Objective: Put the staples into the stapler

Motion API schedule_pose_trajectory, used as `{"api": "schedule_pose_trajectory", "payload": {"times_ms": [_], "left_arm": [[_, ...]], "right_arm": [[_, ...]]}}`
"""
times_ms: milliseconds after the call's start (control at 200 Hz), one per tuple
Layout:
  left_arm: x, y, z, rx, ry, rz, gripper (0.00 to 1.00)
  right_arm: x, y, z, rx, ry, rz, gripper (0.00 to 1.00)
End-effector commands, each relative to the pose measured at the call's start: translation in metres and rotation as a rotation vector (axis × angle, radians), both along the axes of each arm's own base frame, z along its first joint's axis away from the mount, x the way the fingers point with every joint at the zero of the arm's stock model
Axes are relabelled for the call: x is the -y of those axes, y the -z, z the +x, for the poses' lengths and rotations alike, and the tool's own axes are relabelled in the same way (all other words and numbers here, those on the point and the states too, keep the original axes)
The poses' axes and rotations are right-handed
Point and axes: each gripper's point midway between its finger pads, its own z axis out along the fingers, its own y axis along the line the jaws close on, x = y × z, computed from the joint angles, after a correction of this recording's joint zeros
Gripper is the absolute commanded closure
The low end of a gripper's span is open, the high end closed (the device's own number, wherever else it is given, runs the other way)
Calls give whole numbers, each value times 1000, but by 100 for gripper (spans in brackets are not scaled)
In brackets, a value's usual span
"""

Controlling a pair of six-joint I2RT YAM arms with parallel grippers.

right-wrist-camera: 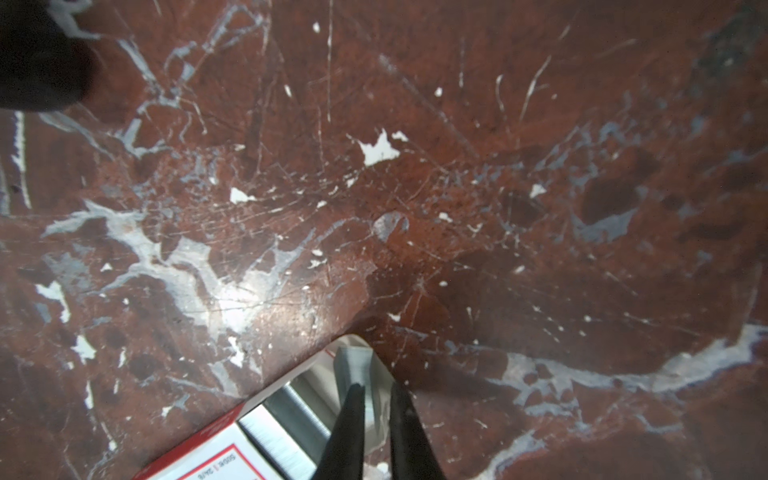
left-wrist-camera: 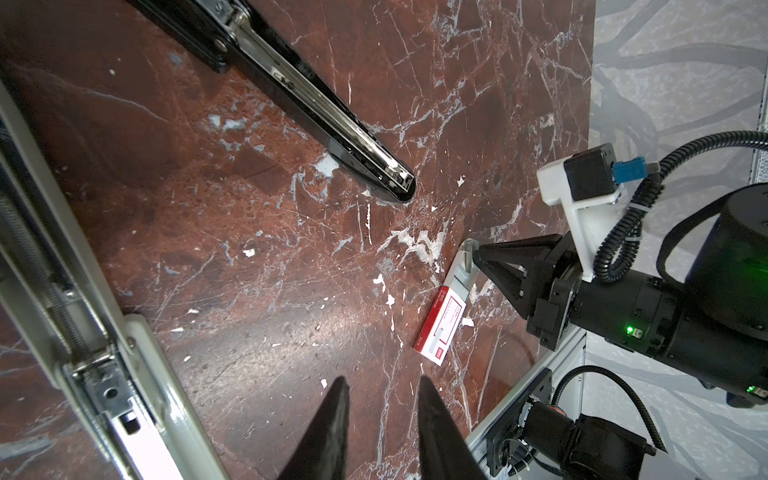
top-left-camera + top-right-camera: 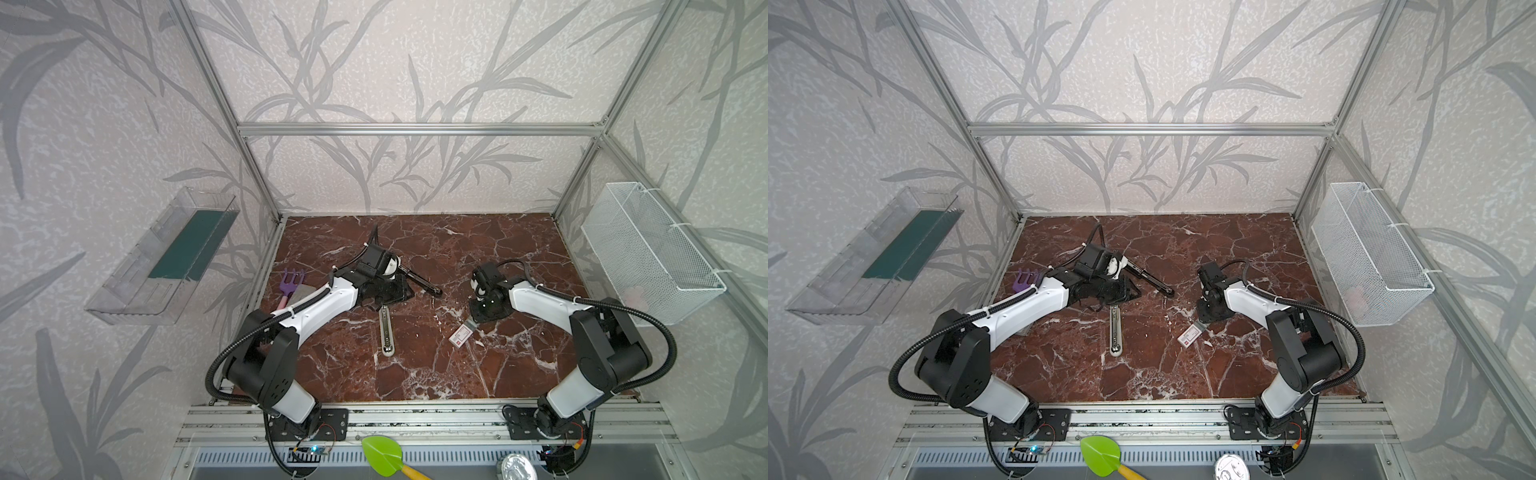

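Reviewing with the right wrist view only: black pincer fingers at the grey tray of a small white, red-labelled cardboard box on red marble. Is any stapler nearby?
Observer: Yes. A long black stapler lies farther back, leftward of the staple box, metal channel exposed.
Operator: Any other?
Observer: A silver-grey metal stapler lies left of the box, its channel also exposed.
Operator: Left pincer?
Observer: The left pincer is open, empty, beside both staplers.
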Motion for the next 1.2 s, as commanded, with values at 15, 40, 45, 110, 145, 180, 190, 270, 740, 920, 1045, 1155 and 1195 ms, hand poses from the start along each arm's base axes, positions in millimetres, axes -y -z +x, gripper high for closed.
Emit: {"api": "schedule_pose_trajectory", "payload": {"times_ms": [15, 40, 45, 110, 145, 180, 190, 270, 740, 920, 1045, 1155, 1195], "left_arm": [[1, 1, 0, -1, -2, -8, 70], [0, 1, 0, -1, -4, -8, 70], [1, 1, 0, -1, -4, -8, 70], [1, 0, 0, 1, -3, -9, 70], [1, 0, 0, 1, -3, -8, 70], [0, -1, 1, 3, -3, -8, 69], [0, -1, 0, 2, -2, -7, 70], [0, -1, 0, 3, -1, -6, 70], [5, -16, 4, 41, 0, -50, 69], [12, -40, 5, 109, 20, -143, 67], [13, -63, 5, 158, 31, -287, 65], [7, -93, 11, 225, 12, -514, 64], [3, -105, 12, 257, -1, -597, 63]], "right_arm": [[1, -1, -3, -7, -4, -4, 88], [1, -1, -3, -8, -1, -2, 89], [1, -1, -3, -9, -1, -3, 89], [1, 1, -3, -15, 1, -3, 90], [0, 3, -4, -21, 1, -1, 90], [-1, 4, -4, -27, 0, 1, 90], [-1, 4, -3, -28, 0, 1, 90], [-2, 6, -4, -45, -5, 0, 90], [-9, -50, 8, 92, -11, 98, 97], [-38, -93, 13, 177, -74, 282, 98], [-80, -131, 16, 250, -166, 545, 99], [-119, -170, 12, 291, -268, 791, 99], [-130, -183, 10, 299, -311, 851, 99]]}}
